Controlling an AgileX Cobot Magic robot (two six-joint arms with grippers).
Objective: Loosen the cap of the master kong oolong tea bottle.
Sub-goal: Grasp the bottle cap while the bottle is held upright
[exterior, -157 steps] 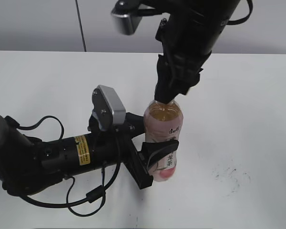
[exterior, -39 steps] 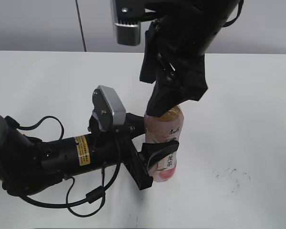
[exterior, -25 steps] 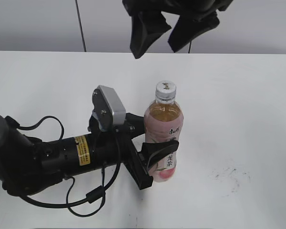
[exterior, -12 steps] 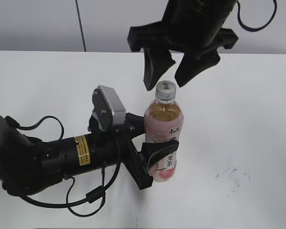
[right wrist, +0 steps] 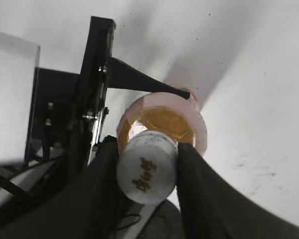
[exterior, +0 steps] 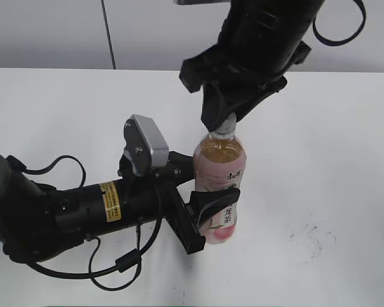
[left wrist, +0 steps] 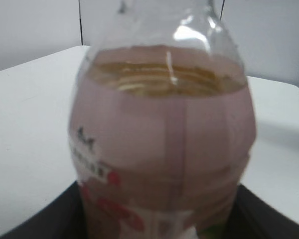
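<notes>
Hiding cap sides: right pincer | bottle base partly visible

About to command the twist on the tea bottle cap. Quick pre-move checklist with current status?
1. Tall clear plastic bottle of amber tea with pink label upright on the white table: ok.
2. Left gripper clamped around the bottle's lower body: ok.
3. Small pale grey-white ribbed screw cap sits between the right gripper fingers: ok.
4. Right fingers seated firmly on the cap: cannot tell; both appear to touch its sides.
5. Right gripper centred over the bottle neck in the exterior view: ok.
6. Cap already loosened: cannot tell.
</notes>
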